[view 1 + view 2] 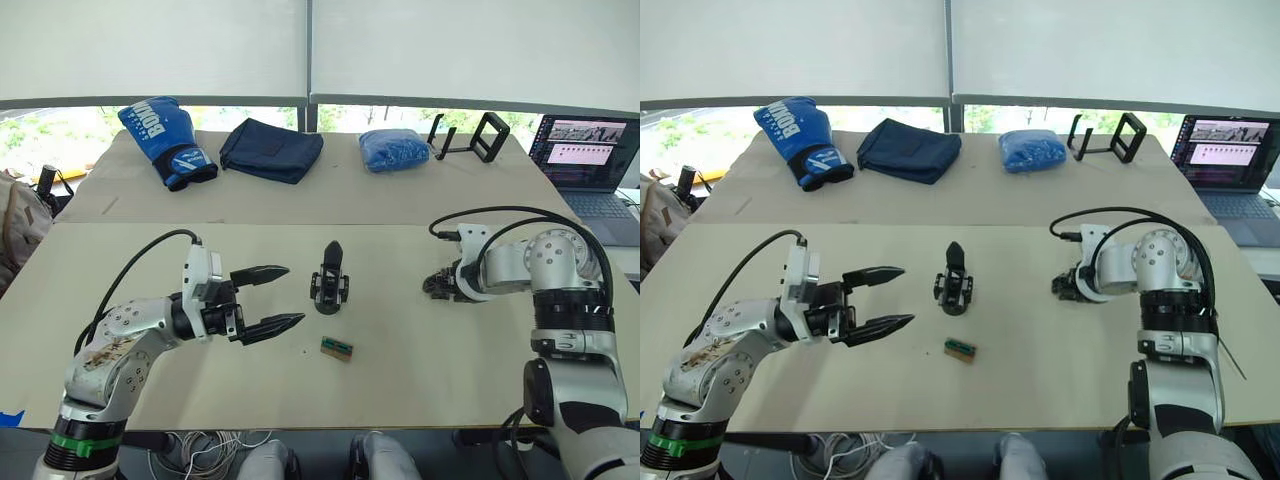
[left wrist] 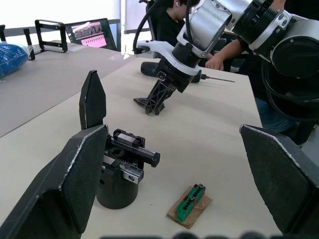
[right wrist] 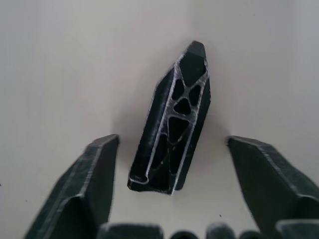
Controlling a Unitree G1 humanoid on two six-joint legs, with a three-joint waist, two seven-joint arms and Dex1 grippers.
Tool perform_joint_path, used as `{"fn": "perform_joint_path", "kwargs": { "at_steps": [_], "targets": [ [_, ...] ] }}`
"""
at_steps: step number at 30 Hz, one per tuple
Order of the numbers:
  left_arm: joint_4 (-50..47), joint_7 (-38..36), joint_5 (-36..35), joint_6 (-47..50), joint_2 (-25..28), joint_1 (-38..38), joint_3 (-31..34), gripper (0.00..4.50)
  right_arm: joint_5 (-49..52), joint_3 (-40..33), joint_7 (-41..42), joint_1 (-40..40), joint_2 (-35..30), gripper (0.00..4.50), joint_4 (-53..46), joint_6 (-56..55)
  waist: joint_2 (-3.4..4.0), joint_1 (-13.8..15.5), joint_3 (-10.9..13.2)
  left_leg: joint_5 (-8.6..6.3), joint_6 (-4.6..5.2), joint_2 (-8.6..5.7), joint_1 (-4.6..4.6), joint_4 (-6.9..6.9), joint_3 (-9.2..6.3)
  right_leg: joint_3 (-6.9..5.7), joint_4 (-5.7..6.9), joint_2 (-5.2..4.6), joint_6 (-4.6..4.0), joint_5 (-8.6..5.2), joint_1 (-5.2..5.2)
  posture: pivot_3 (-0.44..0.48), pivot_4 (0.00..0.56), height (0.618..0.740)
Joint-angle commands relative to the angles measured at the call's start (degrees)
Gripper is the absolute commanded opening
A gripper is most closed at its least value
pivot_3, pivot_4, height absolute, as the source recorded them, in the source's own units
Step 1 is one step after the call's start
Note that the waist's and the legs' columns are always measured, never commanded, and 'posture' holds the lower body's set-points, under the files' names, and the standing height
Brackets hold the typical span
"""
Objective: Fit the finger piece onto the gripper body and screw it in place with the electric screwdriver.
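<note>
The left gripper hangs with fingers spread, just left of the upright gripper body at mid-table. The right gripper, spread too, straddles the finger piece lying flat. Far left, a blue boxing glove carries white lettering.

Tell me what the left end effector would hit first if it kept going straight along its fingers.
Most likely the gripper body. The left end effector is open and points across the table at it, and its wrist view shows the body just beyond the near finger. Depth is uncertain.
</note>
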Motion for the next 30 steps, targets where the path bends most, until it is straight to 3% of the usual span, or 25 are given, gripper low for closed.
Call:
{"fn": "perform_joint_path", "kwargs": {
  "at_steps": [1,3,5,10,12,14,17,20,22,27,30],
  "targets": [
    [-2.27,0.09,-1.1,-0.56,-0.07,0.35,0.32,4.5,7.51,1.79,-3.25,3.04,1.38,2.32,1.82,1.55,-0.08,0.01,-0.05,0.0,0.0,0.01,0.01,-0.01,-0.01,0.0,-0.01,0.01,0.0,0.0,0.01,0.0,0.15,0.74],
    [-2.15,0.04,-1.08,-0.56,0.11,0.36,0.57,4.5,9.18,1.52,-5.33,3.21,1.69,1.57,1.81,1.55,-0.1,-0.09,-0.07,0.0,-0.02,0.02,0.05,-0.04,0.0,0.01,-0.01,0.02,0.0,-0.01,0.03,0.0,0.15,0.74],
    [-2.03,0.11,-1.08,-0.54,0.2,0.25,0.77,4.5,10.78,1.43,-6.76,3.53,1.87,1.12,1.44,1.55,-0.12,-0.14,-0.08,0.02,-0.05,0.04,0.07,-0.06,0.0,0.04,-0.01,0.06,-0.01,-0.01,0.03,0.0,0.15,0.74],
    [-1.96,0.48,-1.4,-0.33,-0.03,-0.13,0.93,4.5,13.38,1.33,-7.88,4.23,1.58,1.12,-2.16,1.55,-0.13,-0.15,-0.09,0.03,-0.06,0.07,0.08,-0.09,0.0,0.24,-0.02,0.08,-0.01,-0.01,0.03,0.0,0.15,0.74],
    [-1.91,1.55,-2.62,0.33,-0.73,-0.9,1.56,4.5,10.05,-3.15,-6.92,4.52,4.13,1.12,-7.89,-0.67,-0.13,-0.16,-0.09,0.03,-0.06,0.07,0.06,-0.1,0.0,0.37,-0.03,0.09,-0.01,-0.01,0.01,0.0,0.15,0.74],
    [-1.5,5.5,-6.5,2.34,-3.16,-3.23,3.23,4.5,11.14,-9.13,-1.96,5.25,5.36,1.12,-13.75,-7.17,-0.13,-0.2,-0.08,0.03,-0.07,0.1,0.05,-0.12,0.02,0.48,-0.04,0.11,0.02,-0.02,-0.04,0.0,0.15,0.74],
    [-0.03,12.38,-10.59,5.63,-6.35,-7.17,5.54,4.5,7.84,-10.46,8.54,8.49,3.41,1.12,-24.63,-16.59,0.2,0.35,0.13,0.04,-0.05,0.06,-0.12,-0.16,0.01,0.57,-0.04,0.09,0.31,-0.16,-0.2,0.0,0.15,0.74],
    [1.79,19.61,-16.92,10.14,-9.3,-11.74,7.96,4.5,3.42,-5.88,22.27,11.95,-0.13,1.12,-36.97,-25.44,0.31,1.0,0.19,0.01,0.02,-0.05,-0.23,-0.16,-0.05,0.79,-0.06,0.11,0.34,-0.15,-0.23,0.0,0.15,0.74],
    [3.52,26.18,-19.68,13.61,-11.24,-14.95,8.84,4.5,-5.17,-0.32,29.33,14.81,-2.77,1.12,-44.49,-35.19,0.29,0.97,0.19,-0.01,0.05,-0.05,-0.21,-0.16,-0.07,0.86,-0.15,0.16,0.4,-0.19,-0.19,0.0,0.15,0.74],
    [5.42,33.75,-23.69,17.31,-15.22,-20.91,8.55,4.5,-30.87,14.31,37.05,21.56,-7.49,1.12,-52.35,-58.32,0.15,0.82,0.27,-0.01,0.05,-0.13,-0.17,-0.16,-0.05,0.97,-0.19,0.18,0.64,-0.31,-0.13,0.0,0.15,0.74],
    [5.92,34.71,-24.85,18.82,-16.11,-21.86,7.76,4.5,-42.7,20.56,37.04,23.59,-6.56,1.12,-51.77,-67.1,0.13,0.53,0.28,0.01,0.02,-0.16,-0.09,-0.15,0.02,1.03,-0.12,0.19,0.64,-0.31,-0.14,0.0,0.15,0.74]
  ]
}}
